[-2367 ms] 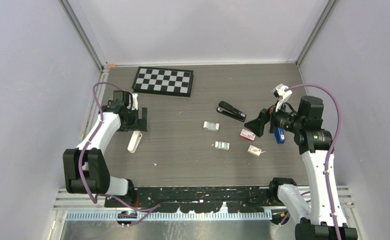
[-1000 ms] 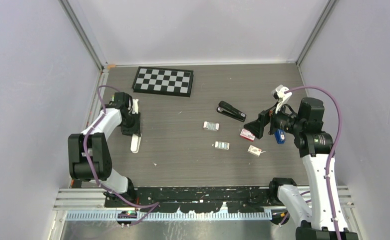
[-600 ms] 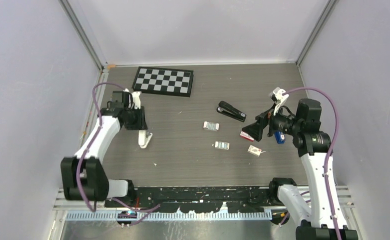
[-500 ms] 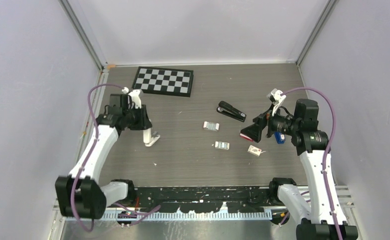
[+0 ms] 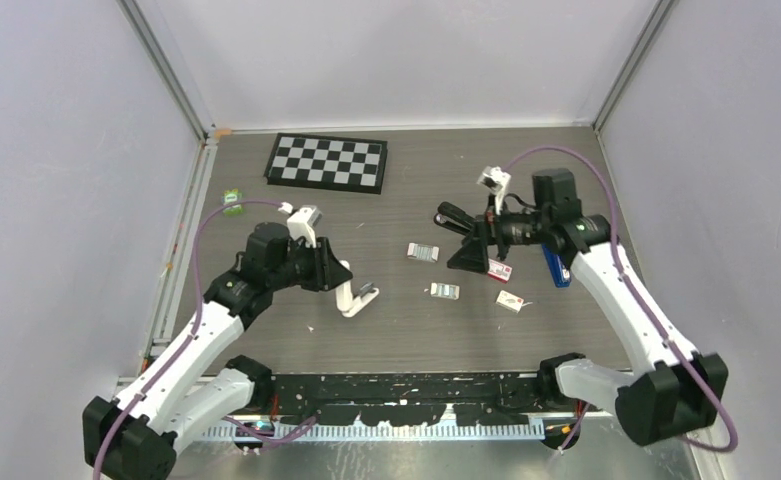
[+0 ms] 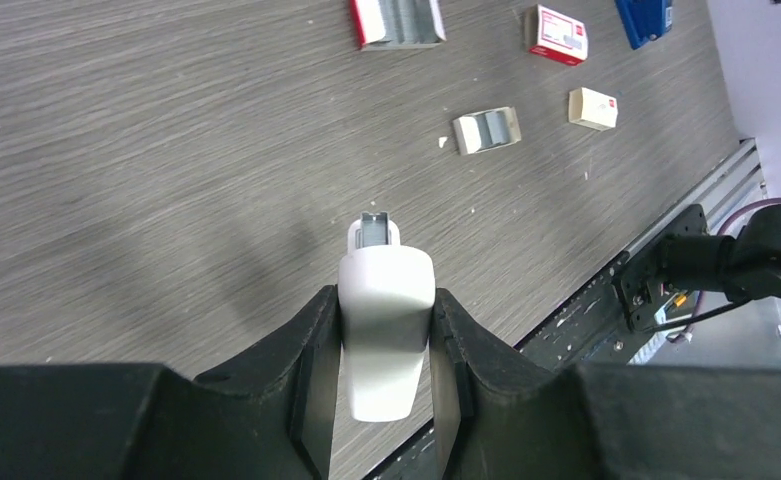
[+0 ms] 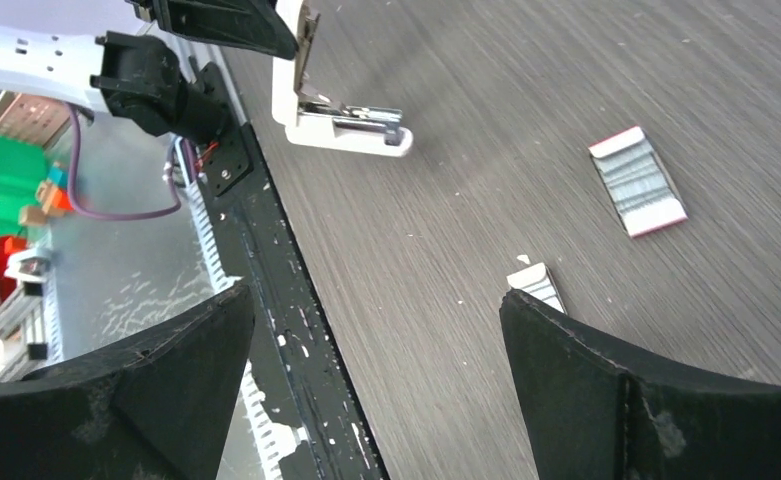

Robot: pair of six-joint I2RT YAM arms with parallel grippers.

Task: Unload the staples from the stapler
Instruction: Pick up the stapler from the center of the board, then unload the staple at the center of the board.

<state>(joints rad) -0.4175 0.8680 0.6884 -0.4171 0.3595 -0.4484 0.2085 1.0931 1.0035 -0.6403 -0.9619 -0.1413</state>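
Observation:
My left gripper [image 5: 344, 285] is shut on the upper arm of a white stapler [image 5: 354, 298], held just left of the table's middle. That stapler [image 7: 341, 125] hangs open, its lower arm and metal channel pointing toward the right arm. From the left wrist, the white body [image 6: 386, 300] sits clamped between both fingers [image 6: 316, 340]. Two strips of staples [image 5: 423, 252] [image 5: 444, 291] lie on the table to its right. My right gripper [image 5: 469, 248] hovers open and empty beside them, near a black stapler [image 5: 463, 222]. The nearer staples [image 7: 534, 283] lie by its right finger.
A red-and-white box [image 5: 497, 270], a whitish box [image 5: 510, 301] and a blue stapler [image 5: 556, 268] lie under the right arm. A checkerboard [image 5: 328, 162] sits at the back left, a small green object [image 5: 232, 200] near the left wall. The black front rail [image 7: 266, 290] borders the table.
The left arm has carried the white stapler from the left side toward the middle. The right arm has swung left, over the black stapler and staples.

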